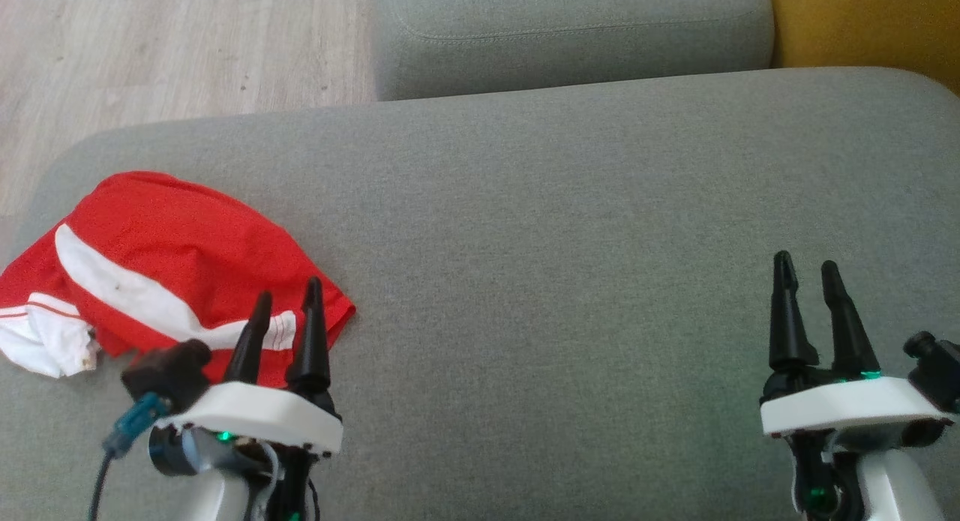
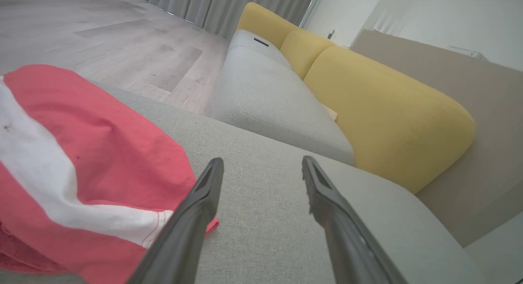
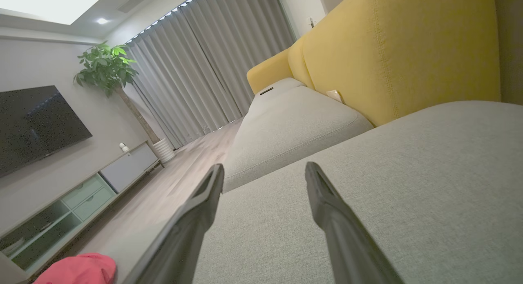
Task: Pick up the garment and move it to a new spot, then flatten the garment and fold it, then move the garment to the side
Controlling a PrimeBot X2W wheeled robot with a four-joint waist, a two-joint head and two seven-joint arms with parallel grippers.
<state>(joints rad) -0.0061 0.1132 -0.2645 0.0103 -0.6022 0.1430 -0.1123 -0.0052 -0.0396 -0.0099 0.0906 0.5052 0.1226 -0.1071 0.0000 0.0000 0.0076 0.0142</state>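
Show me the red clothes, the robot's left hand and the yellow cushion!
red garment (image 1: 187,236): head view, on the red cloth above its white stripe.
left hand (image 1: 289,290): head view, midway between its two open fingertips.
yellow cushion (image 2: 388,124): left wrist view, on the middle of its front face.

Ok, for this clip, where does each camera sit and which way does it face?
Head view: on the robot's head, looking forward and down at the grey cushion; red and white garment at left; left gripper and right gripper show, both open.
Left wrist view: on the left wrist, looking along its fingers past the garment toward the yellow backrest.
Right wrist view: on the right wrist, looking along its fingers across the cushion toward curtains and television.
Shared: both wrist views catch the garment and yellow backrest.
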